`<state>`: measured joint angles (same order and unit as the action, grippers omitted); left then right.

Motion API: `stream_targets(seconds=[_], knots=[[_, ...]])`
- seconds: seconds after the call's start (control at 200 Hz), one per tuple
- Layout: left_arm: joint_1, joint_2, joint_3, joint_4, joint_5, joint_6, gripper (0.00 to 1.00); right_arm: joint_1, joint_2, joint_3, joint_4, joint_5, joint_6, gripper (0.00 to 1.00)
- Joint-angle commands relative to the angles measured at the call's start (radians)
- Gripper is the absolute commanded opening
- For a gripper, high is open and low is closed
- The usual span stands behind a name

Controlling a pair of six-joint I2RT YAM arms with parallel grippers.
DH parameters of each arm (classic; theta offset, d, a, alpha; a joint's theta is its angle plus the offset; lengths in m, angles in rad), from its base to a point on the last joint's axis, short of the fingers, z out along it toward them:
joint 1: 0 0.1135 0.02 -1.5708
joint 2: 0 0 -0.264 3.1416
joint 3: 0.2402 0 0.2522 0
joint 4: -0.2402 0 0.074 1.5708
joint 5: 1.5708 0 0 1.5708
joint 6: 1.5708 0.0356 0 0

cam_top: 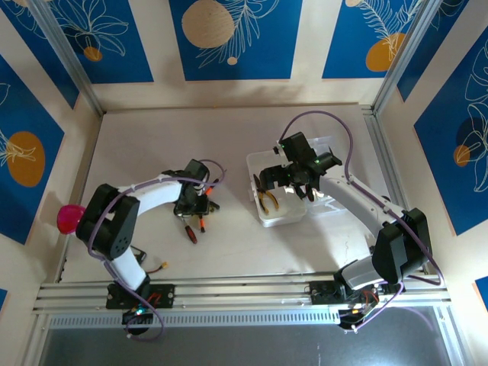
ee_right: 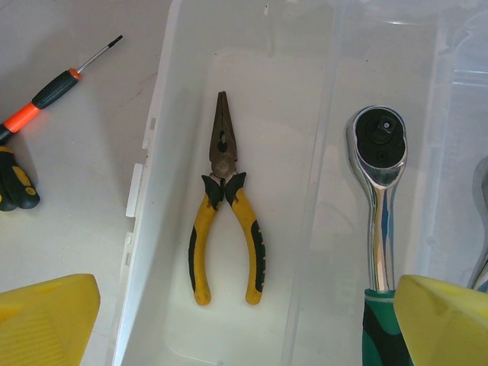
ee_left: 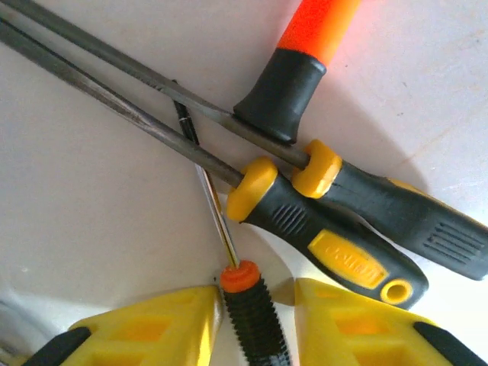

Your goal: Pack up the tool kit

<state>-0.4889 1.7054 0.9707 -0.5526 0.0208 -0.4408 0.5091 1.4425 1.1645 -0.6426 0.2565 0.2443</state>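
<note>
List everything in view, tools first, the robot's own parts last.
case: one, clear, on the table right of centre, open.
pliers: one, yellow-and-black handles, lying in the case.
ratchet: one, chrome with a green-and-black grip, in the case's other half, right of the pliers.
large screwdrivers: four, two yellow-and-black, one orange-and-black and one red-and-black, on the table left of the case.
small screwdriver: one, black ribbed grip with an orange collar, beside the large ones.
pink ball: one, pink, at the table's left edge.
table: one, white.
left gripper: one, yellow fingers, straddling the small screwdriver's grip.
right gripper: one, yellow fingers, open above the case.
</note>
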Motion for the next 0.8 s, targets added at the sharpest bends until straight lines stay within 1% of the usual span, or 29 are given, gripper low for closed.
stream_targets(seconds=[0.0, 0.075, 0.215, 0.275, 0.355, 0.42, 0.54, 0.715, 0.795], knots=[[0.01, 0.066, -0.028, -0.036, -0.102, 0.024, 0.28, -0.007, -0.029, 0.002, -0.002, -0.025, 0.0, 0.99], [0.01, 0.063, -0.037, -0.04, -0.109, 0.024, 0.27, -0.008, -0.03, 0.001, 0.0, -0.026, 0.001, 0.99], [0.012, 0.046, -0.044, -0.057, -0.119, 0.024, 0.18, -0.011, -0.024, 0.004, 0.003, -0.033, -0.003, 0.99], [0.014, 0.03, -0.043, -0.069, -0.128, 0.026, 0.16, -0.011, -0.024, 0.006, 0.003, -0.036, -0.003, 0.99], [0.023, 0.004, -0.033, -0.095, -0.139, 0.032, 0.09, -0.012, -0.024, 0.009, 0.004, -0.04, -0.005, 0.99], [0.031, -0.017, -0.02, -0.118, -0.151, 0.041, 0.08, -0.012, -0.024, 0.009, 0.006, -0.046, -0.007, 0.99], [0.048, -0.062, 0.008, -0.173, -0.177, 0.062, 0.01, -0.016, -0.035, 0.003, 0.011, -0.06, -0.01, 0.99], [0.072, -0.129, 0.067, -0.27, -0.257, 0.107, 0.0, -0.03, -0.057, -0.01, 0.026, -0.091, -0.008, 0.99], [0.083, -0.159, 0.089, -0.291, -0.264, 0.116, 0.0, -0.038, -0.066, -0.016, 0.033, -0.103, -0.007, 0.99]])
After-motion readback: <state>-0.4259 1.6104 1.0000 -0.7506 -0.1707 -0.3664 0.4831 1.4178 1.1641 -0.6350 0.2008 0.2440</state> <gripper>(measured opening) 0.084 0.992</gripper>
